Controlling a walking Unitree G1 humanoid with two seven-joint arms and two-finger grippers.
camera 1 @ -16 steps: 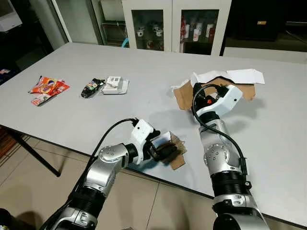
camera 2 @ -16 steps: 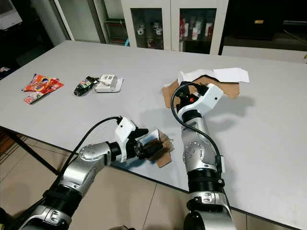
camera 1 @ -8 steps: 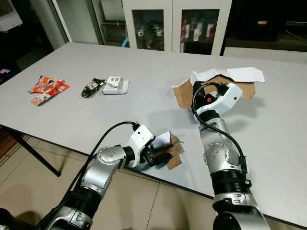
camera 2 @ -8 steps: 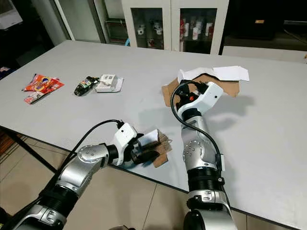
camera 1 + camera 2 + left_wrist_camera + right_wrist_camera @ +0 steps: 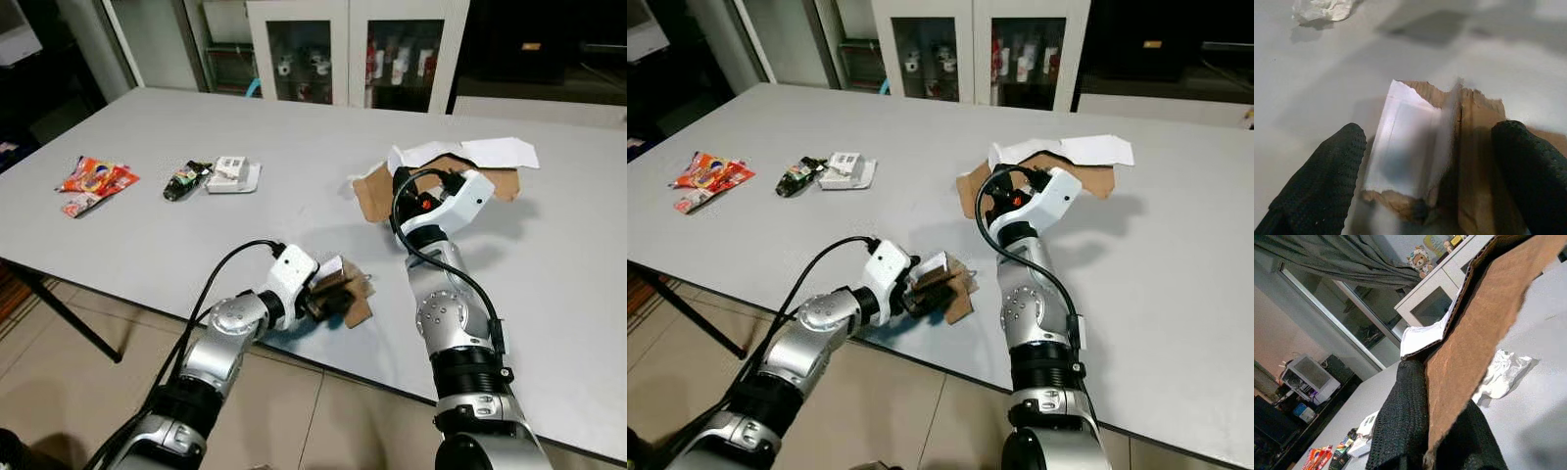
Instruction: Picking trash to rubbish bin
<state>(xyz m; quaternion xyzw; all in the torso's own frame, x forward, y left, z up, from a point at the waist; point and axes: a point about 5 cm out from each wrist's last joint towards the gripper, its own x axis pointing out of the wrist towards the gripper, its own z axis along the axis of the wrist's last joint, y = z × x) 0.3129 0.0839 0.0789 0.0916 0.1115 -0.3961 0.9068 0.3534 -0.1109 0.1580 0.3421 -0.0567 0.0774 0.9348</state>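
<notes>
Left pincer straddles cardboard scrap at table edge.

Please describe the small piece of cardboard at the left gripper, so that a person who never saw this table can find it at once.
On the grey table, look at the near edge, just left of the robot's right arm. There the left gripper has its open black fingers on either side of a small torn cardboard scrap. Unlike the big cardboard sheet farther back, it is small, with a white paper label on it.
</notes>
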